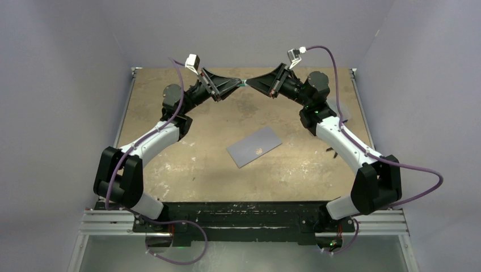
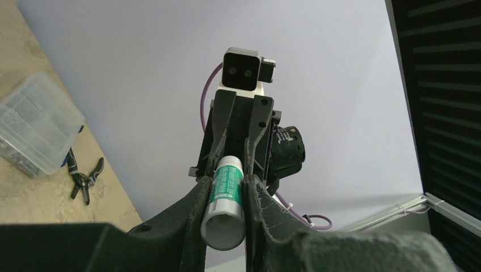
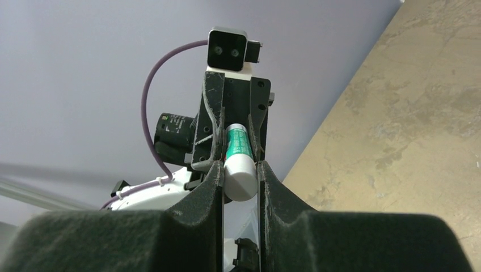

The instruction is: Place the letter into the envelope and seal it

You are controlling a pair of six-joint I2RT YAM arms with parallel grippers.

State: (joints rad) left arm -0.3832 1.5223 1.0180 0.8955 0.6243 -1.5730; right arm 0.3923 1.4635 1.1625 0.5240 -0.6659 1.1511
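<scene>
The grey-blue envelope point(image 1: 254, 146) lies flat in the middle of the table with its flap side down or closed; the letter is not in view. High above the table's back, my left gripper point(image 1: 237, 84) and right gripper point(image 1: 250, 83) meet tip to tip. Between them is a green-and-white glue stick point(image 1: 244, 83). In the left wrist view my left gripper point(image 2: 227, 181) is shut on the glue stick's point(image 2: 226, 198) grey-bottomed body. In the right wrist view my right gripper point(image 3: 240, 165) is shut on the white cap end of the glue stick point(image 3: 240, 170).
A clear plastic box point(image 2: 34, 130) and dark pliers point(image 2: 85, 178) lie on the right side of the tan table point(image 1: 170, 164). Lavender walls close in the back and both sides.
</scene>
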